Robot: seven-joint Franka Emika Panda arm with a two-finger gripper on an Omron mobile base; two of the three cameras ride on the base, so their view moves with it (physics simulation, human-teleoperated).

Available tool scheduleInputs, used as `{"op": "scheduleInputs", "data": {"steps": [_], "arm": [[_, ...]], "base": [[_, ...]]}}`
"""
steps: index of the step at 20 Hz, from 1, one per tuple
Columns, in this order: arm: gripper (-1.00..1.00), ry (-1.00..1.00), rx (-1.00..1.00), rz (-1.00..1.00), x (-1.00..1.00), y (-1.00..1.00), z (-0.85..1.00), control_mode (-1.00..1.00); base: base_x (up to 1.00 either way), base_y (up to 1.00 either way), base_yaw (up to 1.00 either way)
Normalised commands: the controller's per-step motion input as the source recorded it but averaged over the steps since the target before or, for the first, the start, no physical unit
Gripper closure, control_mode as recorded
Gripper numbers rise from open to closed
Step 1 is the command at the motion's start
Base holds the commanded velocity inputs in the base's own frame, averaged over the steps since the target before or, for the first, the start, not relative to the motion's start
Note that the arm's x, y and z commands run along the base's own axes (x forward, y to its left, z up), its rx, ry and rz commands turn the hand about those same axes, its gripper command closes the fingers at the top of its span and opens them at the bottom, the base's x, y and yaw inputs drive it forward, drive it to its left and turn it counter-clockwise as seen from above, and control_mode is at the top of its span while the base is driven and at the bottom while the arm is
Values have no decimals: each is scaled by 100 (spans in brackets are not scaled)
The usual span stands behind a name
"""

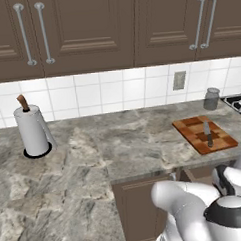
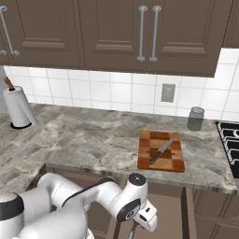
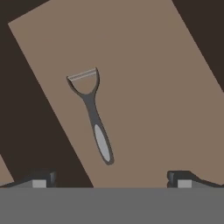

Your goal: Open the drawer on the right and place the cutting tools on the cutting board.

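Inside the open dark-brown wooden drawer (image 3: 144, 87), a slim grey-metal peeler (image 3: 92, 118) lay ungrasped beneath the spread, empty gripper (image 3: 111, 179); a descent and squeeze seemed required. A dark-handled knife (image 2: 161, 151) was already laid on the checkered wooden cutting board (image 2: 175, 163).

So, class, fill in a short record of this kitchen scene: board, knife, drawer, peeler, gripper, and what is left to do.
cutting board: on the counter, left of the stove
knife: lying on the board
drawer: open, brown floor showing
peeler: lying flat in the drawer, alone
gripper: open, above the peeler, holding nothing
left to do: likely move the peeler onto the board
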Motion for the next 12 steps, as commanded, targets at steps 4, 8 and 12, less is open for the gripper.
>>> {"op": "scheduleInputs", "data": {"steps": [4,8,12], "arm": [[-100,7,5,0,41,-14,-13,-100],[-100,10,4,2,31,-21,-26,-100],[-100,11,4,2,12,-13,-38,-100]], "base": [[0,0,0],[0,0,0],[0,0,0]]}}
